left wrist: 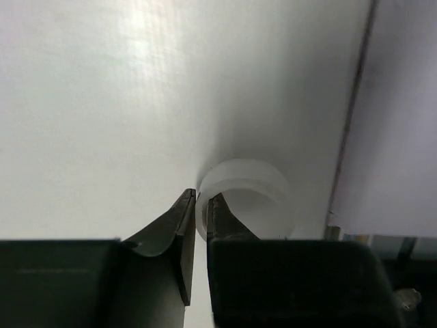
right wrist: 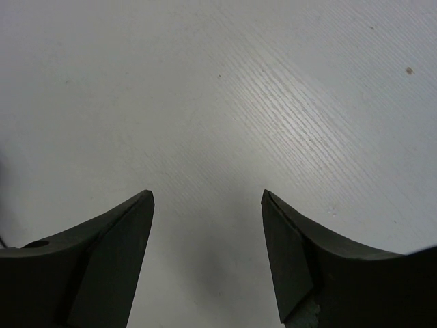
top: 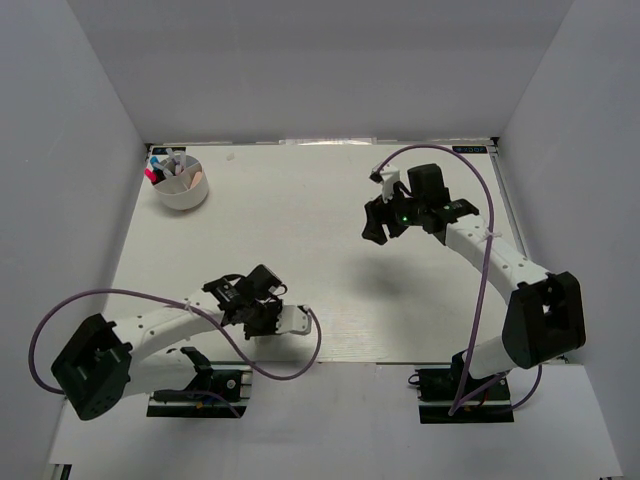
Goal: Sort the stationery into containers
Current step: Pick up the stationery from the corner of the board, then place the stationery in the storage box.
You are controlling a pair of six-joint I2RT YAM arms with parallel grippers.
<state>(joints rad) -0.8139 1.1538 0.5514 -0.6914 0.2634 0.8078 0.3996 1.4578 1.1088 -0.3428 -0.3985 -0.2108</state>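
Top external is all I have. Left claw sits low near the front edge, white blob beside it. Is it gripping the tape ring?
Observer: Yes. The left wrist view shows the left claw pinched on the wall of the white tape ring, one finger inside the ring, one outside.
Operator: Right claw carrying anything?
Observer: No. The right wrist view shows the right claw open, with only bare table between its fingers.
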